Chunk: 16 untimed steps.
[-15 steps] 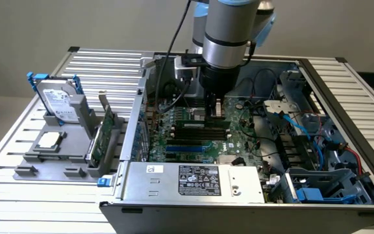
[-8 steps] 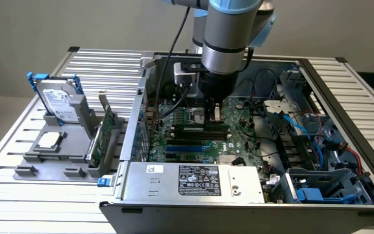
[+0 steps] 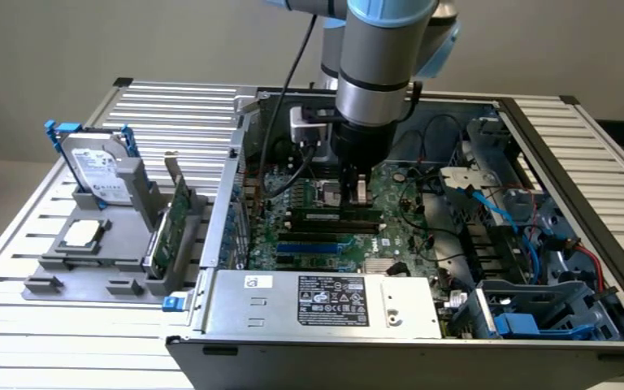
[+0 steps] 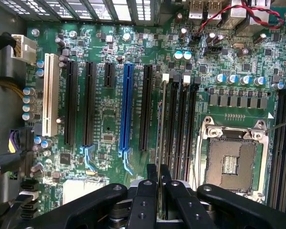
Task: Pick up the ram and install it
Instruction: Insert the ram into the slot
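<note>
In the exterior view, the computer case (image 3: 572,171) lies open on the slatted surface (image 3: 171,106), so the arm can reach in from above. The gripper (image 3: 357,191) is low over the motherboard (image 3: 399,236), right by the long black slots. It holds the ram (image 3: 361,193) pointing down at the board.

In the wrist view, the fingers (image 4: 152,172) pinch the ram (image 4: 160,129) from both sides. The stick stands on its thin edge. It runs in line with the black memory slots (image 4: 181,124), just beside them, so its long shape matches a slot. It may be touching the slot already, but that is hard to tell from here.
</note>
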Available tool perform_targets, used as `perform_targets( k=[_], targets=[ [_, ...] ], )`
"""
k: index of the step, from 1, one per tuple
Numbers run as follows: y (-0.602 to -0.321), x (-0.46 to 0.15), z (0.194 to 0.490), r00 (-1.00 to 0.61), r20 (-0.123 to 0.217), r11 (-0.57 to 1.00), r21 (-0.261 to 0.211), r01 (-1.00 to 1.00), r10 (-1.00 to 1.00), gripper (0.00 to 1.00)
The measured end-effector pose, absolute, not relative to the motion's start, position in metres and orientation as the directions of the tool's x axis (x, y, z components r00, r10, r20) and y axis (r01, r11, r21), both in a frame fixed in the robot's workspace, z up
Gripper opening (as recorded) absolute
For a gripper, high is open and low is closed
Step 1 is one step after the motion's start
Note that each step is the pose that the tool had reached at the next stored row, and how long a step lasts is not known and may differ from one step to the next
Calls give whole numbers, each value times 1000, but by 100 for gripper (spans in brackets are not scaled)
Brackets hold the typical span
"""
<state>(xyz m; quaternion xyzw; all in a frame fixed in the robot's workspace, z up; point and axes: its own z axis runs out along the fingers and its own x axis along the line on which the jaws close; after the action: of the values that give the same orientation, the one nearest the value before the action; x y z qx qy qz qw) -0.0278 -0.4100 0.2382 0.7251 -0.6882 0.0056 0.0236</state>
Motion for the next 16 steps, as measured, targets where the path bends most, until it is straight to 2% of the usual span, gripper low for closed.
perform_targets(
  k=[16],
  targets=[
    [-407, -28, 232, 47, 42, -46, 26, -999, -998, 14]
  ],
)
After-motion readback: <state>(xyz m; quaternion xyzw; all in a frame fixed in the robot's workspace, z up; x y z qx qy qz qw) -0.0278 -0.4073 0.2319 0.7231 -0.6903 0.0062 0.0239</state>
